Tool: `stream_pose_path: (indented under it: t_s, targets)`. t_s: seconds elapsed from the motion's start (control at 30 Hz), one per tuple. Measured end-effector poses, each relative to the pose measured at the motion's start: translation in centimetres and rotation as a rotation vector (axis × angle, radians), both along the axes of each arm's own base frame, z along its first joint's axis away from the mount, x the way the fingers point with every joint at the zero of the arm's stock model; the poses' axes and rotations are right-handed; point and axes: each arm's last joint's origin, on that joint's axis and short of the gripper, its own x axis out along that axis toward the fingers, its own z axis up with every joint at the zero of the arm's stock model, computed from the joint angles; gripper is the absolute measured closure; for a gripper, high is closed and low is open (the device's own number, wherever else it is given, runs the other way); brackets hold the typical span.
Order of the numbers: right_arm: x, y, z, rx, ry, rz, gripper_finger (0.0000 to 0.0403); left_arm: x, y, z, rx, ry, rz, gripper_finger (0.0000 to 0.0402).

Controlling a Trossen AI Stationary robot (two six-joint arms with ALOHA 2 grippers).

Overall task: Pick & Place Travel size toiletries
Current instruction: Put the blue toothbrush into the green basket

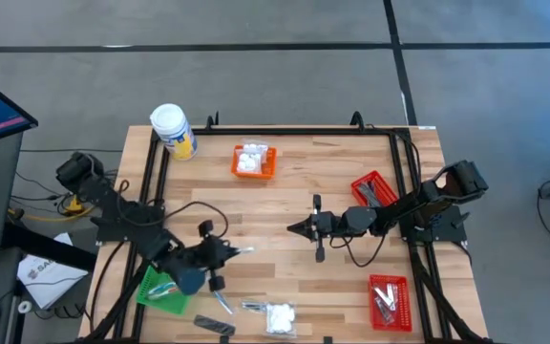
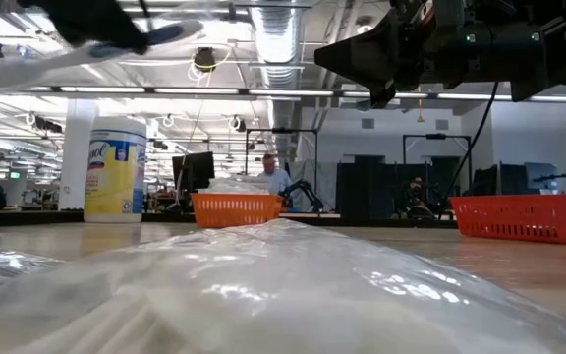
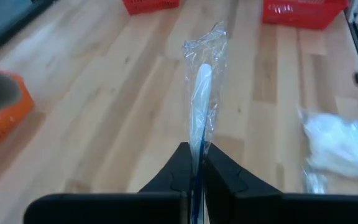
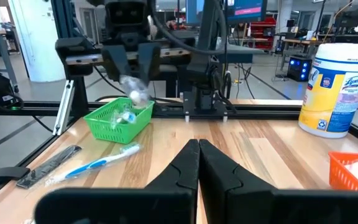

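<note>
Clear wrap of thin stick [image 3: 201,93] clamped between left gripper [image 3: 193,163] fingers, lifted above table [image 1: 285,205] left of centre, behind and to the right of green basket [image 1: 165,290]. Stick's lower end hidden between fingers; long axis straight out from fingertips toward table centre. Low view partly blocked by white packet [image 2: 283,285] close to lens. Open bare wood across centre. Right gripper [image 1: 294,228] fingers pressed together, empty, mid-table. Blue-handled stick [image 4: 101,163], dark sachet [image 4: 48,166] lying near front edge.
</note>
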Motion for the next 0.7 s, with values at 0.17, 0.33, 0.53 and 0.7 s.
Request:
stream_pose_path:
  t_s: [0.17, 0.33, 0.53, 0.7]
  targets:
    - [0.0, 0.0, 0.0, -0.001, 0.003, -0.001, 0.0403, -2.4, -1.6, -0.6, -0.049, 0.025, 0.008, 0.0394]
    - [0.0, 0.0, -0.1, -0.001, 0.005, -0.001, 0.0403, -5.2, -3.0, -1.0, -0.144, 0.030, 0.034, 0.0394]
    - [0.1, -0.5, -0.1, 0.018, 0.007, -0.016, 0.0403, -8.1, -4.5, -1.3, -0.233, 0.047, 0.017, 0.0394]
    - [0.2, -0.8, -0.1, 0.032, 0.007, -0.029, 0.0403, -10.6, -5.5, -1.4, -0.258, 0.057, -0.029, 0.0394]
